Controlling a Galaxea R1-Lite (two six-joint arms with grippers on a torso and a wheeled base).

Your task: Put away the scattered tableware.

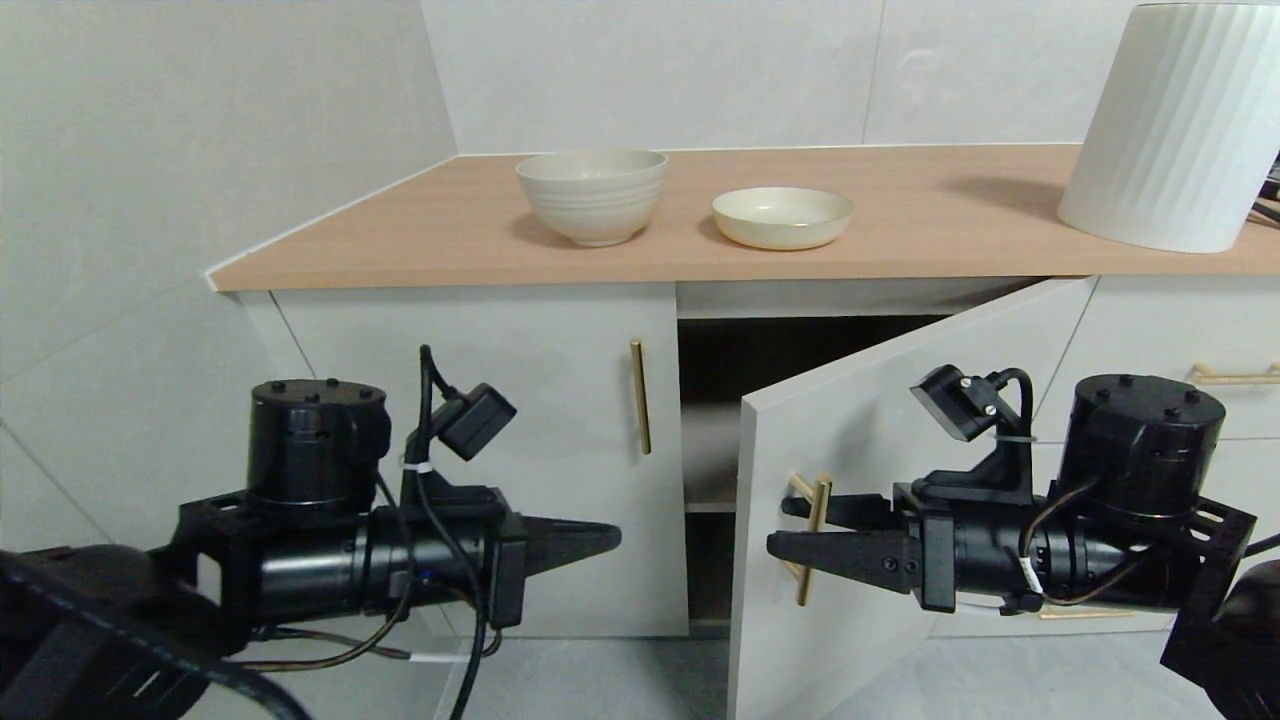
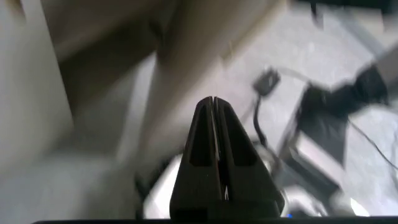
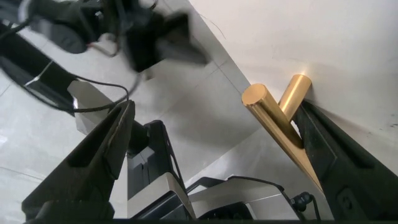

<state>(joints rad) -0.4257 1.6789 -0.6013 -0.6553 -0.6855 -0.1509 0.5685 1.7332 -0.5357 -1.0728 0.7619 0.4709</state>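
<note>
Two pieces of cream tableware stand on the wooden counter (image 1: 420, 240): a deep ribbed bowl (image 1: 592, 195) and, to its right, a shallow dish (image 1: 782, 216). Below them the cabinet's right door (image 1: 850, 470) stands partly swung out. My right gripper (image 1: 780, 527) is open at that door's gold handle (image 1: 812, 535), which passes between its two fingers. In the right wrist view the handle (image 3: 280, 121) lies close to one finger (image 3: 329, 155) of the right gripper (image 3: 214, 112). My left gripper (image 1: 610, 540) is shut and holds nothing, in front of the closed left door (image 1: 500, 420); its fingers (image 2: 212, 124) are pressed together.
A tall white ribbed cylinder (image 1: 1170, 120) stands on the counter at the right. The left door has its own gold handle (image 1: 640, 397). A dark cabinet opening with a shelf (image 1: 710, 440) shows between the doors. Drawers with gold pulls (image 1: 1235, 376) are further right. Tiled walls enclose the left side.
</note>
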